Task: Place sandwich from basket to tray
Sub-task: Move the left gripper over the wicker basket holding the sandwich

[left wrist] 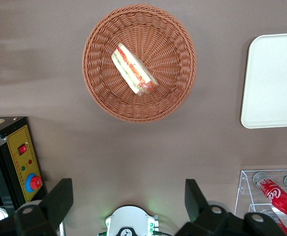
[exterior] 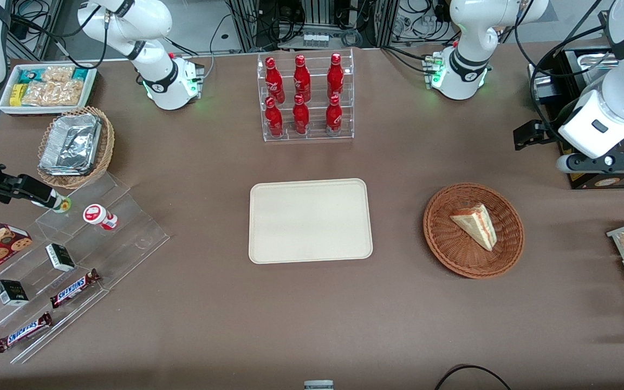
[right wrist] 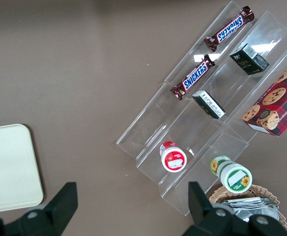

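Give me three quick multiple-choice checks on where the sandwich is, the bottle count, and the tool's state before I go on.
1. Where is the sandwich?
A. on the tray
B. in the basket
C. on the bare table

2. How many red bottles stand in the clear rack?
A. four
B. six
C. eight

3. What state is the left arm's tool in?
A. open and empty
B. shut on the sandwich
C. shut on a bottle

Answers: 1 B, the wedge lies inside the basket, while the tray holds nothing. 2 B, two rows of three. 3 A, its fingers stand wide apart above the table, clear of the basket.
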Available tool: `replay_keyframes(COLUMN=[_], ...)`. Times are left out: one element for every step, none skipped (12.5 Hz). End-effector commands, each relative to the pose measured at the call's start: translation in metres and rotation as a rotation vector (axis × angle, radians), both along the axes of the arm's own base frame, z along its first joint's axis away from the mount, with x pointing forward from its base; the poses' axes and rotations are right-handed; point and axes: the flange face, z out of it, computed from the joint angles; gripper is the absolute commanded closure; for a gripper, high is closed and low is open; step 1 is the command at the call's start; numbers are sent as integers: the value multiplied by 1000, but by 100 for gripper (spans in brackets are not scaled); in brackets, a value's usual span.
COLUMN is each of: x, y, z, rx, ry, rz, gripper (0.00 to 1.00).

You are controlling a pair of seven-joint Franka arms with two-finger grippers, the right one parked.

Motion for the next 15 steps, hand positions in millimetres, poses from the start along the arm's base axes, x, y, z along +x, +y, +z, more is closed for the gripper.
replay_keyframes(x=[2,3,3,4,4,6,8,8,9,9,10,9,10,9,7], y=[1,1,2,1,0,-1,-1,0,0,0,0,0,1,0,0], z=[2,2,-3,-9,-17,-26,-41,-54,-63,-76,-91,-105,-117,-129,-143], rx=[-12,-17,-15,-17,-16,-21,-21,-21,-21,-22,-21,-21,-20,-19,-20], ry=[-9,-12,-3,-1,-5,-16,-22,-24,-24,-26,-35,-41,-53,-61,-72], rz=[-10,-9,-10,-11,-19,-31,-32,-30,-28,-28,-28,-28,-29,-31,-31], gripper=[0,0,0,0,0,0,0,0,0,0,0,0,0,0,0])
